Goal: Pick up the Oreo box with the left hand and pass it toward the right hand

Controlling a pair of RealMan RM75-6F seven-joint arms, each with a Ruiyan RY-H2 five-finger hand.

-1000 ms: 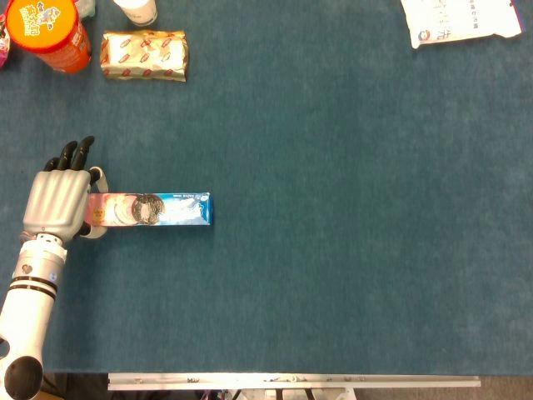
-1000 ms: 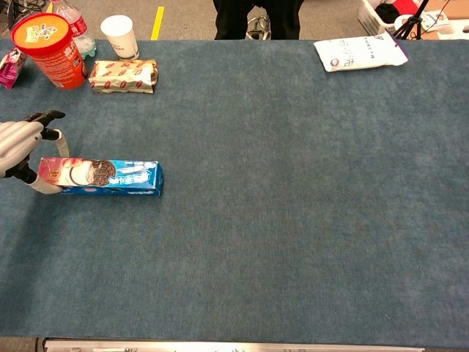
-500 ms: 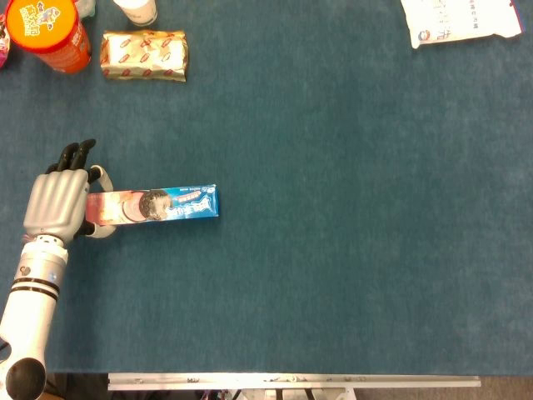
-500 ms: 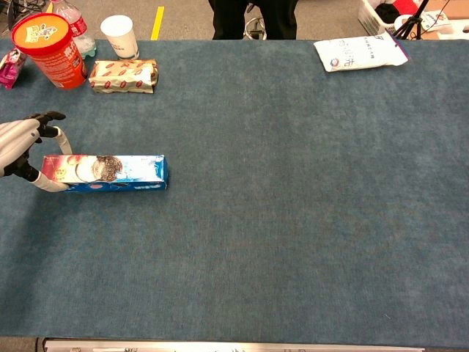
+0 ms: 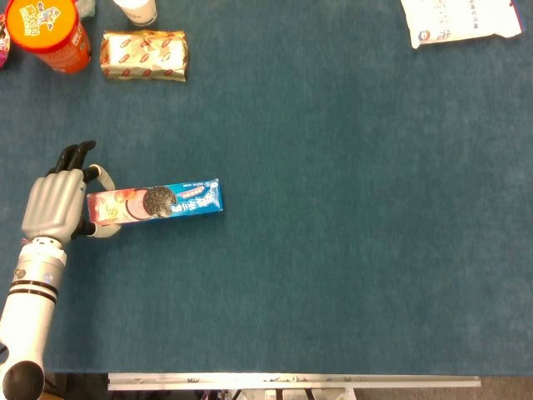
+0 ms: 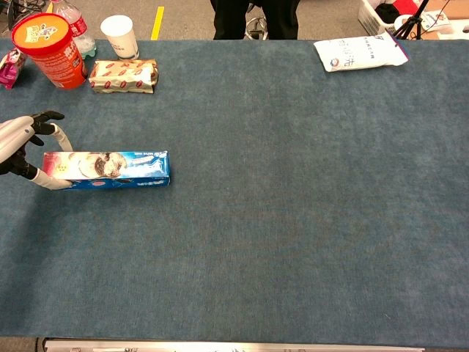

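The Oreo box [image 5: 158, 202], long and blue with a pink left end, lies lengthwise at the left of the blue table. In the chest view the Oreo box [image 6: 110, 170] looks slightly tipped, its printed face turned up. My left hand [image 5: 57, 204] grips the box's left end, the thumb on the near side and the dark fingertips [image 5: 75, 154] curling past the far side. The chest view shows the left hand [image 6: 18, 143] only at the frame's left edge. My right hand appears in neither view.
At the far left corner stand an orange canister [image 6: 50, 40], a white cup [image 6: 119, 37] and a gold snack packet [image 5: 146, 56]. A white bag [image 6: 359, 53] lies at the far right. A person stands behind the far edge [image 6: 256, 18].
The Oreo box has shifted a little to the right in my left hand's grip, and its right end has swung slightly toward the far side. The hand itself has barely moved.
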